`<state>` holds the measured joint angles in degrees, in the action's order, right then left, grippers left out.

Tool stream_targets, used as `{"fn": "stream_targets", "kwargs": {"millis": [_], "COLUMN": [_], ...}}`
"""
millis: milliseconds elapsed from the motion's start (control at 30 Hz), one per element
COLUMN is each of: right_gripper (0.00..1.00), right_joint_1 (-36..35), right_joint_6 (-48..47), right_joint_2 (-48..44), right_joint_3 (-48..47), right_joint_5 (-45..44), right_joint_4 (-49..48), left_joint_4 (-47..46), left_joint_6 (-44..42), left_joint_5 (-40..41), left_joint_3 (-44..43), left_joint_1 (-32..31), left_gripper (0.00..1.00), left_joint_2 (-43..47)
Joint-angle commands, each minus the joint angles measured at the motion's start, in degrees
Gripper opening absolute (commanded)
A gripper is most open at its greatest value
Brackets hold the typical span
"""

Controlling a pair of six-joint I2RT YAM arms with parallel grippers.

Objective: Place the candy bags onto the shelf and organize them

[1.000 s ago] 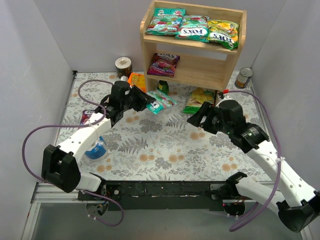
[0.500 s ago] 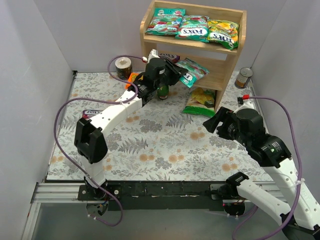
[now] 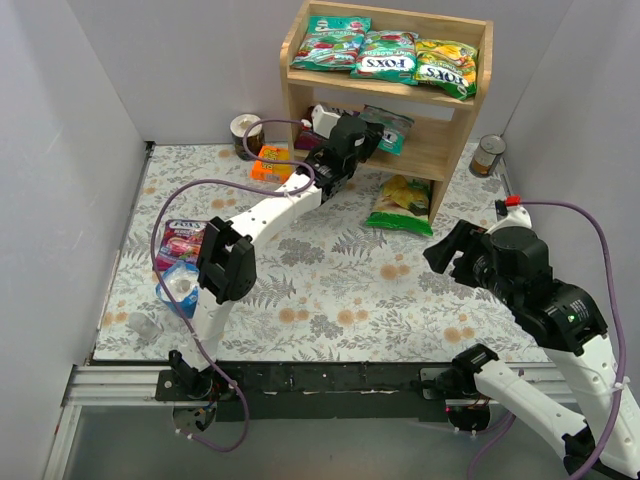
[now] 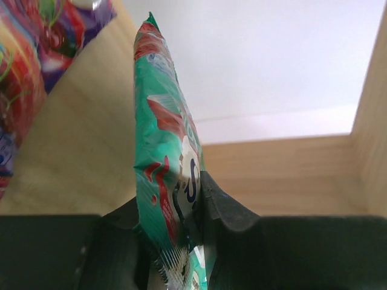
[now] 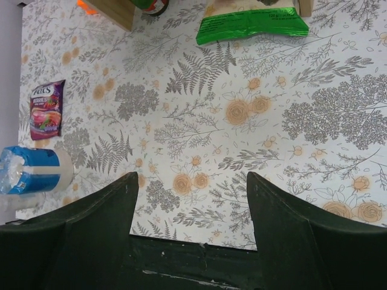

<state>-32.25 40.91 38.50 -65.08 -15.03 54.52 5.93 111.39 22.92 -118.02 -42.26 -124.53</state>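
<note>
Main risk: dropping the teal candy bag (image 4: 166, 163) on its edge, or onto the purple candy bag (image 4: 24, 78) already in the lower tier, if released as held, i.e. upright, edge-on, above the board. Could also catch the shelf (image 3: 440, 140) side panel or upper board with the wrist in that tight opening and jolt the top-tier bags (image 3: 385, 55). Sliding back out over the front edge also possible if released too near the front. Left jaws clamped on the teal bag's lower end, bag pinched between them and rising straight up out of the grip, inside the lower tier just right of the purple one, apparently not touching it. Right jaws apart, holding nothing, hovering over the desk (image 5: 181, 121), well apart from the shelf. Another purple bag (image 3: 180, 238) lying on the desk at far left, not yet shelved.
</note>
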Motion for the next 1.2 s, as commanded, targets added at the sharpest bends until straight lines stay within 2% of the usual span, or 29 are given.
{"fn": "stream_targets", "kwargs": {"millis": [0,100,333,367,433,467,533,567,767,800,833,933,1167], "right_gripper": [0.80,0.80,0.80,0.80,0.80,0.80,0.80,0.81,0.81,0.81,0.81,0.81,0.81], "right_joint_1": [0.2,0.2,0.2,0.2,0.1,0.1,0.1,0.2,0.2,0.1,0.2,0.2,0.2], "right_joint_6": [-1.3,-1.2,-1.3,-1.3,-1.3,-1.4,-1.5,-1.6,-1.8,-1.9,-2.0,-2.0,-1.5], "right_joint_2": [-0.5,-1.3,-1.7,-1.6,-1.6,-1.5,-1.2,-1.3,-1.6,-1.5,-1.5,-1.7,-2.6], "right_joint_3": [-2.4,-2.2,-2.7,-2.6,-2.2,-2.3,-2.5,-2.5,-2.4,-2.5,-2.6,-2.4,-1.5], "right_joint_5": [-2.4,-3.3,-5.4,-5.5,-5.5,-5.4,-5.5,-5.6,-6.3,-6.4,-6.5,-6.8,-6.6], "right_joint_4": [1.1,1.5,2.0,2.0,1.7,1.7,1.8,1.8,1.7,1.6,1.6,1.6,1.3], "left_joint_4": [-2.0,-1.1,-0.3,1.8,2.7,2.8,3.2,3.1,4.6,5.2,5.2,5.5,10.0], "left_joint_6": [3.6,4.5,5.9,8.6,11.5,11.5,11.0,10.6,9.8,10.2,10.4,10.4,12.6], "left_joint_5": [9.1,13.1,13.2,13.9,14.7,15.1,16.0,16.2,17.3,18.3,19.3,22.0,22.3], "left_joint_3": [-4.3,-4.5,-4.5,-4.4,-3.5,-3.6,-4.2,-4.3,-3.9,-3.5,-2.9,-0.4,2.8], "left_joint_1": [-0.9,-1.4,-1.7,-1.9,-2.1,-2.2,-2.6,-2.7,-3.7,-4.3,-4.7,-5.9,-6.3], "left_gripper": [0.00,0.00,0.00,0.00,0.05,0.13,0.21,0.29,0.46,0.54,0.57,0.64,0.70], "left_joint_2": [0.4,0.2,-1.4,-1.6,-1.6,-1.8,-2.0,-1.9,-0.9,0.1,0.7,2.9,6.0]}}
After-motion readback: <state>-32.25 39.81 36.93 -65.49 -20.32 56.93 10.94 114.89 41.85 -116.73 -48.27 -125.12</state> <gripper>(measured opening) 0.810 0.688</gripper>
